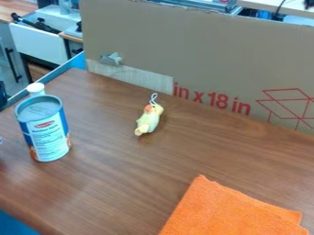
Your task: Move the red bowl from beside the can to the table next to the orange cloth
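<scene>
A brown wood-grain table (110, 183) is supporting an orange fabric cloth (227, 211), a blue-and-white cylindrical can (47, 137) and, right of it, a small yellow-green toy bird (149, 120), its long axis slanting lower-left to upper-right; the gripper's state and bearing I'm not managing to tell.

Arm pose unclear from here.

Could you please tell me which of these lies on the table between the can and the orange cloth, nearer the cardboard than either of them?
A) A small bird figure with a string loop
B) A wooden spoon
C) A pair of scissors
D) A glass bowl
A: the small bird figure lies on the brown table, its pale string loop pointing towards the cardboard.
</scene>
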Tool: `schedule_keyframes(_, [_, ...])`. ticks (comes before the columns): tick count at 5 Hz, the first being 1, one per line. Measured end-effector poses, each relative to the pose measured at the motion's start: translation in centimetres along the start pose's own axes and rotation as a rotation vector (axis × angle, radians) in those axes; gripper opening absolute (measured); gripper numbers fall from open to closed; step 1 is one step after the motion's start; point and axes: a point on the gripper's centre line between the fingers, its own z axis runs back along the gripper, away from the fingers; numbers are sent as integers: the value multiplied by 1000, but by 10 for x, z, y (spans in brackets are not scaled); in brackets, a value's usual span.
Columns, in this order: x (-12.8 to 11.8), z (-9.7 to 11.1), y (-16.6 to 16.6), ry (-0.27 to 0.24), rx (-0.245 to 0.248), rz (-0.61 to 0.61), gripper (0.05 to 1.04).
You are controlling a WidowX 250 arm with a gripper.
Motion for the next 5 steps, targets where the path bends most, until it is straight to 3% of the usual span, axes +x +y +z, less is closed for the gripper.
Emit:
schedule_keyframes(1, [1,0,1,1,7,10,85])
schedule_keyframes(2, [7,31,-18,-4,35,5,85])
schedule_keyframes(3, [19,88,-64,-87,105,-55,85])
schedule_keyframes(4, [33,105,-110,-132,97,-174,85])
schedule_keyframes(5, [46,101,-148,-112,63,-277,85])
